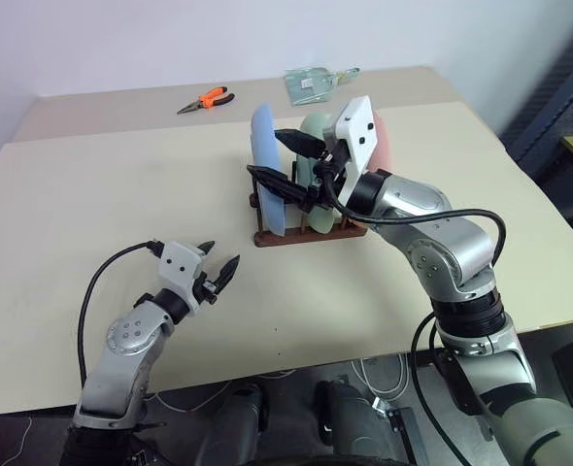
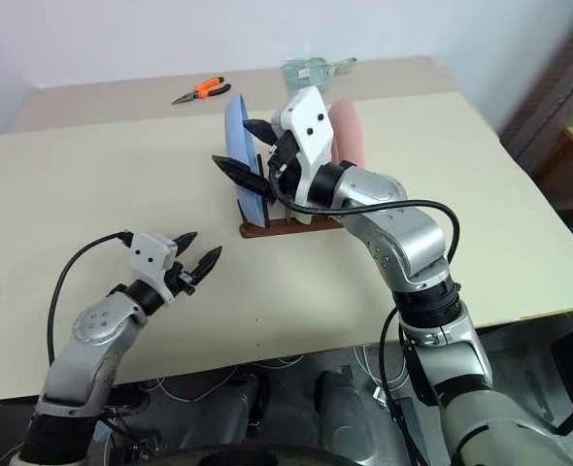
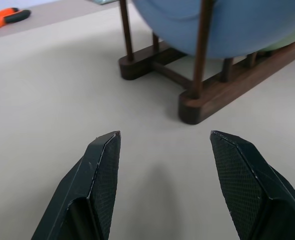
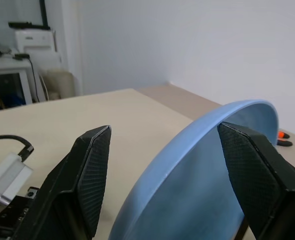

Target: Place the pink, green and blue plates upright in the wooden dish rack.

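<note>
Head views look down over the table (image 1: 92, 184); wrist views sit close beside the rack (image 3: 207, 95).

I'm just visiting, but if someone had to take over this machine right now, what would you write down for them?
Left tool: open, holding nothing, low over the table in front of the wooden dish rack.
Right tool: open, its fingers either side of the blue plate's rim, not clamped on it.
Plates: blue, green plate and pink plate all stand upright in the rack.
Done: all three plates are racked.
Left: probably only to draw the right arm back without knocking the blue plate.
Orange-handled pliers lie at the far edge, untouched.
</note>
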You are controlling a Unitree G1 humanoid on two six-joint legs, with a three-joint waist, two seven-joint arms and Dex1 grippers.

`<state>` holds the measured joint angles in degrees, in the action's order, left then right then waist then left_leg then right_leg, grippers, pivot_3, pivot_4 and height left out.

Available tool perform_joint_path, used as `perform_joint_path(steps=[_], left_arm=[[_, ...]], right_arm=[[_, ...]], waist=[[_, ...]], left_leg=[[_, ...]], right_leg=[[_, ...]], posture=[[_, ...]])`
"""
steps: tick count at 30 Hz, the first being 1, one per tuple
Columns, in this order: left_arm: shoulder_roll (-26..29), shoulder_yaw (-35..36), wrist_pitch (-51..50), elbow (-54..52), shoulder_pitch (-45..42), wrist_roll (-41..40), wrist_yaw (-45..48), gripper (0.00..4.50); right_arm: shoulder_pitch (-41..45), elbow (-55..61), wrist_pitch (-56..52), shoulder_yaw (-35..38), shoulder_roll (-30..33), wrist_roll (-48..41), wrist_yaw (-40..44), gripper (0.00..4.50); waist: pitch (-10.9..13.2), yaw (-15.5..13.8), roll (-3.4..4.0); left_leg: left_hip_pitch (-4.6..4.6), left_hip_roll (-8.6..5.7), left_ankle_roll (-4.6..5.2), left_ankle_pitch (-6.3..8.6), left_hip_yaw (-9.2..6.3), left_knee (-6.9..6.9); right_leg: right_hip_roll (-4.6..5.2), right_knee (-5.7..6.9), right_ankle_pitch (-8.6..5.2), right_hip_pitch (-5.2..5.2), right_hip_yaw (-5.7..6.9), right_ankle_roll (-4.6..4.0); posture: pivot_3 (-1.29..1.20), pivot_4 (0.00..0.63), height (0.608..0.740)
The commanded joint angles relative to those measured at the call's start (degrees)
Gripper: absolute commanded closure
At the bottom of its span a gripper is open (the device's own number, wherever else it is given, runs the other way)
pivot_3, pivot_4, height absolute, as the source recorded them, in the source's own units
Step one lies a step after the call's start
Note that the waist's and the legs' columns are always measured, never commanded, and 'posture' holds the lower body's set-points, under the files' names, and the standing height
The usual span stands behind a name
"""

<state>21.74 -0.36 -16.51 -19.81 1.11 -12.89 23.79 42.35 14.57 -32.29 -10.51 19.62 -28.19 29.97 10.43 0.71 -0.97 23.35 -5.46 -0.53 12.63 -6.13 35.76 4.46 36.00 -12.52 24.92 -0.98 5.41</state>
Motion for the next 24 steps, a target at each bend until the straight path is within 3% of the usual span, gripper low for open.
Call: perform_joint_path(steps=[1,9,16,19,24], left_arm=[[-0.45,-0.7,1.4,-0.25,-0.73,0.84,0.4,1.58],[-1.3,-1.1,2.06,0.53,-0.67,1.38,0.56,1.58],[-2.1,-1.57,2.74,1.73,-1.13,1.9,0.83,1.58],[-2.41,-1.66,2.99,1.92,-1.29,2.24,0.78,1.58],[-1.43,0.44,3.79,2.22,-0.82,2.68,0.64,1.58]], right_arm=[[-0.57,2.79,1.83,-0.09,-0.43,1.96,0.57,1.07],[-0.26,2.67,2.43,0.44,0.39,5.2,1.61,1.07],[1.24,0.64,8.95,-1.98,3.89,13.91,4.39,1.07],[1.94,0.69,11.35,1.75,5.04,13.72,5.12,1.07],[-0.2,3.72,9.23,14.7,14.04,5.2,11.53,1.07]], waist=[[0.0,-0.04,0.0],[0.0,-0.07,0.0],[0.0,-0.09,0.0],[0.01,-0.08,-0.01],[0.05,-1.17,0.01]], left_leg=[[0.0,0.0,0.0,0.0,0.0,0.0],[0.0,0.0,0.0,0.0,-0.01,0.01],[0.0,0.0,0.0,0.0,0.0,0.02],[0.0,0.0,0.0,0.0,-0.01,0.02],[0.06,-0.01,0.03,0.02,-0.05,0.13]], right_leg=[[0.0,0.0,0.0,0.0,0.0,0.0],[0.01,-0.01,0.0,0.0,0.0,0.0],[0.01,-0.02,0.0,-0.02,0.03,0.0],[0.0,-0.02,0.0,-0.02,0.03,0.0],[0.02,-0.22,-0.01,-0.14,0.11,-0.01]], posture=[[0.0,0.15,0.74],[0.0,0.15,0.74],[0.0,0.15,0.74],[0.0,0.15,0.74],[0.0,0.15,0.74]])
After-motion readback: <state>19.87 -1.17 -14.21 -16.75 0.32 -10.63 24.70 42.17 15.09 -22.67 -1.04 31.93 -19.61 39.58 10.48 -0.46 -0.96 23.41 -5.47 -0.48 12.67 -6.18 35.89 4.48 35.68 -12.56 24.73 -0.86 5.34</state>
